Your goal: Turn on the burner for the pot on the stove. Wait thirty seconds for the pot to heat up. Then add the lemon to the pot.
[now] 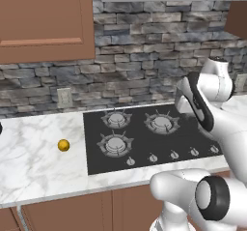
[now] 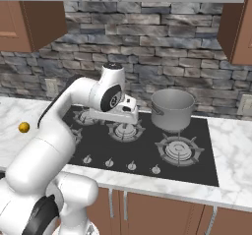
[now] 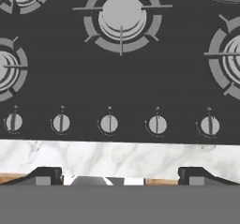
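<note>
- On the far right burner of the stove (image 2: 147, 150) stands the pot (image 2: 172, 109), upright, just before the stone wall.
- The lemon (image 1: 63, 145) lies on the marble counter (image 1: 38, 162) left of the stove, well apart from the pot.
- The gripper (image 3: 120, 175) hangs over the stove, its jaws spread wide and holding nothing.
- A row of five knobs (image 3: 109, 123) runs along the stove's near side, just beyond the fingertips (image 3: 47, 174).
</note>
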You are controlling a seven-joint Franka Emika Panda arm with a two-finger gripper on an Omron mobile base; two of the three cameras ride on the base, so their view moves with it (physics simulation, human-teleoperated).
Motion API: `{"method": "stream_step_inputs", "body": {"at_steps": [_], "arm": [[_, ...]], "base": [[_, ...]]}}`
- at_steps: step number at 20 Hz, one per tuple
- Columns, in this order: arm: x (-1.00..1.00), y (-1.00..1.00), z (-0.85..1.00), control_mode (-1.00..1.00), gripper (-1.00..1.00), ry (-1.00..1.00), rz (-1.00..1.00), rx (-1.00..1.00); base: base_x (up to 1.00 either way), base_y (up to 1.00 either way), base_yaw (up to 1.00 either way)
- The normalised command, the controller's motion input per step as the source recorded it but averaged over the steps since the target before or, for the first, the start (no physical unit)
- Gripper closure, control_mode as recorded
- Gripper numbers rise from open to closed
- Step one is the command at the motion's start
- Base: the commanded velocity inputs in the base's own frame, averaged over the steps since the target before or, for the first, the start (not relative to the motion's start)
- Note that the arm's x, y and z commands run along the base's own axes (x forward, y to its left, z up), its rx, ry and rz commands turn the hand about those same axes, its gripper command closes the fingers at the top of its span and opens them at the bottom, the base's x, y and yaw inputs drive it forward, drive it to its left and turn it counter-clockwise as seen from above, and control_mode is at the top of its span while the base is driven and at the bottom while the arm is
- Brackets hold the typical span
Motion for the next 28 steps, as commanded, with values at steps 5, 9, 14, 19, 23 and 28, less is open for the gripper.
{"method": "stream_step_inputs", "body": {"at_steps": [5, 9, 14, 19, 23, 28], "arm": [[-0.02, -0.22, -0.39, -1.0, -1.0, 0.01, 0.05, -0.01], [0.0, -0.19, -0.29, -1.0, -1.0, 0.02, 0.06, -0.01], [-0.02, -0.15, -0.37, -1.0, -1.0, 0.02, 0.07, -0.03], [-0.04, -0.09, -0.42, -1.0, -1.0, 0.02, 0.04, -0.05], [0.0, -0.01, -0.38, -1.0, -1.0, 0.01, 0.0, -0.04], [0.0, -0.02, -0.38, -1.0, -1.0, 0.0, 0.0, -0.02]], "base": [[0.0, 0.0, 0.0], [0.0, 0.0, 0.0], [0.0, 0.0, 0.0], [0.0, 0.0, 0.0], [0.0, 0.0, 0.0], [0.0, 0.0, 0.0]]}}
